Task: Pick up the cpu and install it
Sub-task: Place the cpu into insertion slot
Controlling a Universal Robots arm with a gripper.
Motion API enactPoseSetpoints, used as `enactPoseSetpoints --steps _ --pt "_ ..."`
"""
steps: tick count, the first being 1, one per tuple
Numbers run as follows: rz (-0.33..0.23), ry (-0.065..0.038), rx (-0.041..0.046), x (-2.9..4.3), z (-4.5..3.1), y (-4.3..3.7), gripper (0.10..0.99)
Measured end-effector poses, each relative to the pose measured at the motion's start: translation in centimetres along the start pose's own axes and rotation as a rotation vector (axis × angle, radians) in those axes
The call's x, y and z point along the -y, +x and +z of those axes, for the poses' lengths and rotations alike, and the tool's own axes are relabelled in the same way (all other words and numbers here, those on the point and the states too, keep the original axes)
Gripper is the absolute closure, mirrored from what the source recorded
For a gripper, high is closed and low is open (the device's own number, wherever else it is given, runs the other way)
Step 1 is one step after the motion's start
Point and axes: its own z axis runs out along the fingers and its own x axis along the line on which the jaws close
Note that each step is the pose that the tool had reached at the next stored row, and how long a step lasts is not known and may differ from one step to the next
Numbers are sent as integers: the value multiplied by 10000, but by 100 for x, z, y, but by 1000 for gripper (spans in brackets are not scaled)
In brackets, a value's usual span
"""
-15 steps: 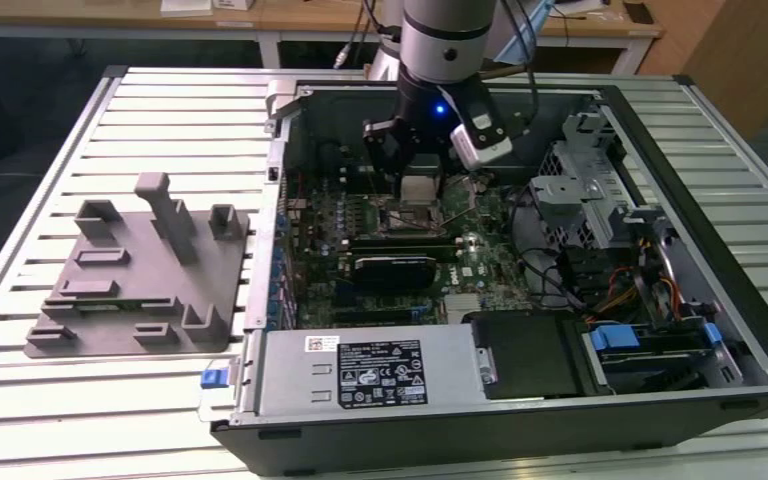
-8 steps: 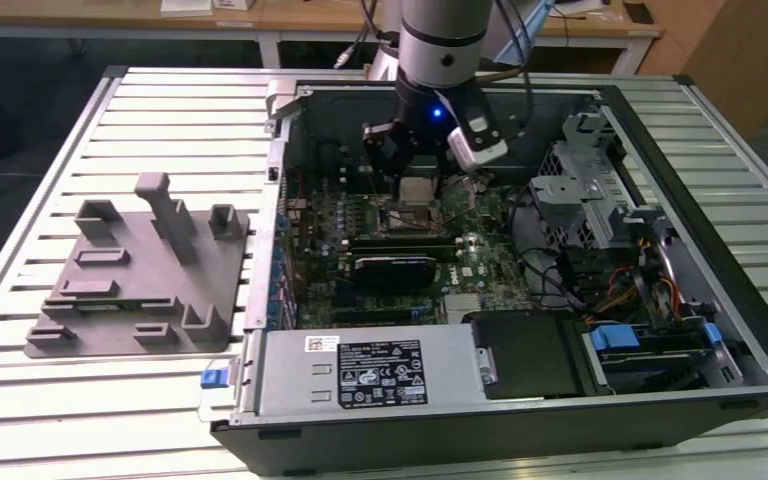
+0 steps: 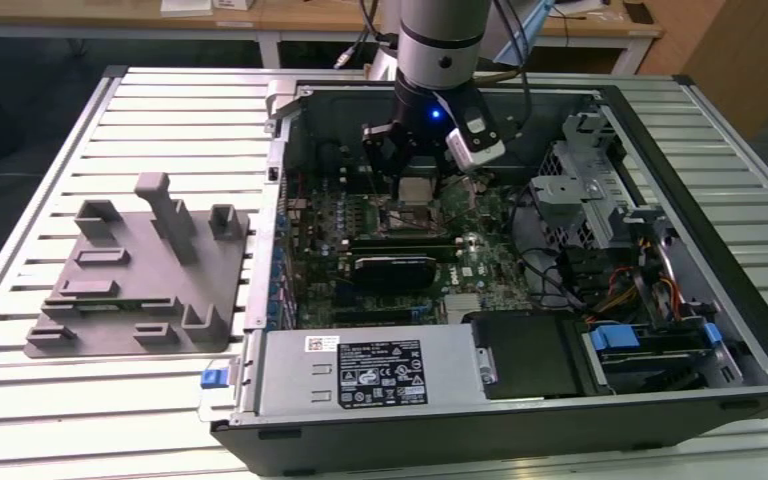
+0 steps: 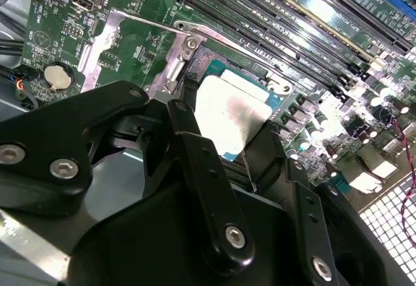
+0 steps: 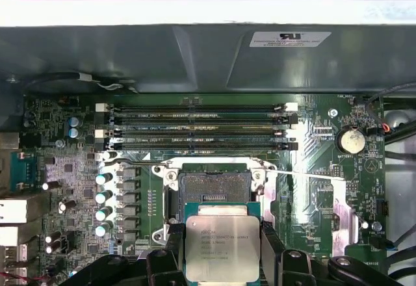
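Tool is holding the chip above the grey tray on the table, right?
No. The tool holds the chip, but inside the computer case, over the motherboard near its empty socket, as the first wrist view shows. The grey tray sits apart on the table.

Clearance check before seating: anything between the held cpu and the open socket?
Nothing visible. The end effector grips the cpu close to the socket, whose cavity lies bare; its retention plate is swung aside.
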Motion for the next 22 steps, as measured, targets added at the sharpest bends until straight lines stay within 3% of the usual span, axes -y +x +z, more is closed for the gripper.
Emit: enactPoseSetpoints --steps 12,22 --pt "47 -3 1 0 0 0 541" --pt "1506 -8 62 0 1 0 541"
